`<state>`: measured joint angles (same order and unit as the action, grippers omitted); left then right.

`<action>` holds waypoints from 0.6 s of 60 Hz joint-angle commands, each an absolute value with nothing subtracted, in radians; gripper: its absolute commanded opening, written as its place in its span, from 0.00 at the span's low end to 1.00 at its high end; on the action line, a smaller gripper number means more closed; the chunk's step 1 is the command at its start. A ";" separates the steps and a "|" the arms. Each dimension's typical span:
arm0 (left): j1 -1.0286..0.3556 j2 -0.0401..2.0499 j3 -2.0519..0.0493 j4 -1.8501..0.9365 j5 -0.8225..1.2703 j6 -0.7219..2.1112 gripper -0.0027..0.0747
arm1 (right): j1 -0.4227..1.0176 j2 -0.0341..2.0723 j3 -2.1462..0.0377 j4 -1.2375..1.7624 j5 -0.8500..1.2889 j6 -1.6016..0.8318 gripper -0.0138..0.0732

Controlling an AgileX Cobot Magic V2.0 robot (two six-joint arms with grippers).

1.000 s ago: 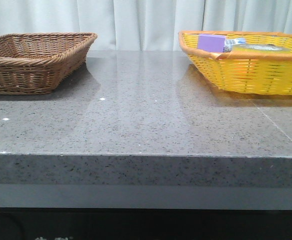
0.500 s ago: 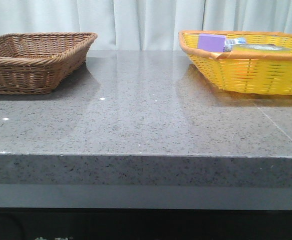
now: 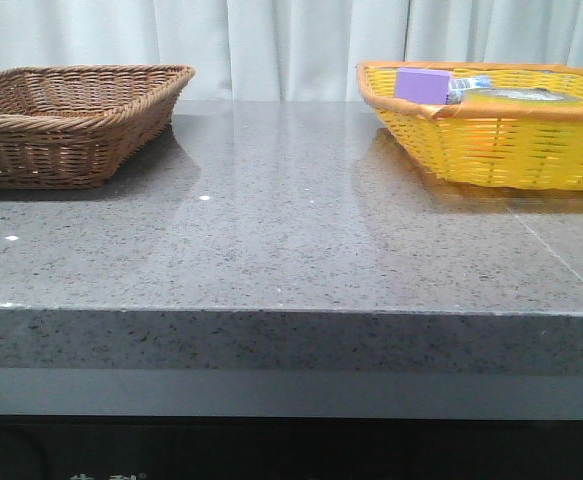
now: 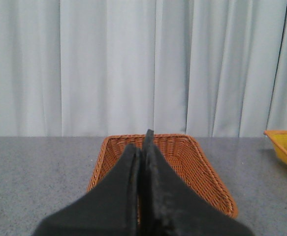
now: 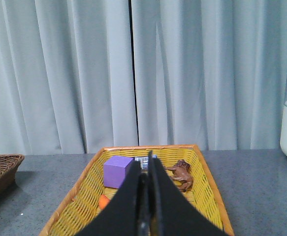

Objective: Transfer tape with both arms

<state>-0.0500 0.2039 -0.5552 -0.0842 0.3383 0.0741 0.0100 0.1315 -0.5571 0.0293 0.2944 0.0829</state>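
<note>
Nothing is changing across the front views: both black angular grippers, left (image 4: 142, 147) and right (image 5: 146, 169), are sitting pressed together and empty, facing the brown wicker basket (image 4: 202, 169) and the yellow woven basket (image 5: 207, 196), so the transfer is not starting yet.

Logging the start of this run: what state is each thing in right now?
Left gripper: shut, empty.
Right gripper: shut, empty.
Brown basket: upright, contents not visible.
Yellow basket: upright, holding items.
Purple box: resting inside the yellow basket.
</note>
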 commanded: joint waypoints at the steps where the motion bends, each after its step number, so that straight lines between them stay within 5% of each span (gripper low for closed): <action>1: -0.051 0.309 -0.690 -0.091 0.395 0.065 0.01 | 0.010 0.214 -0.659 0.016 0.295 0.077 0.08; 36: -0.051 0.648 -0.788 -0.095 0.560 0.067 0.01 | 0.010 0.518 -0.736 0.016 0.511 0.077 0.08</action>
<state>-0.0500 0.6203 -0.7614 -0.0842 0.6320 0.0741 0.0100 0.4797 -0.7219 0.0293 0.5675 0.0829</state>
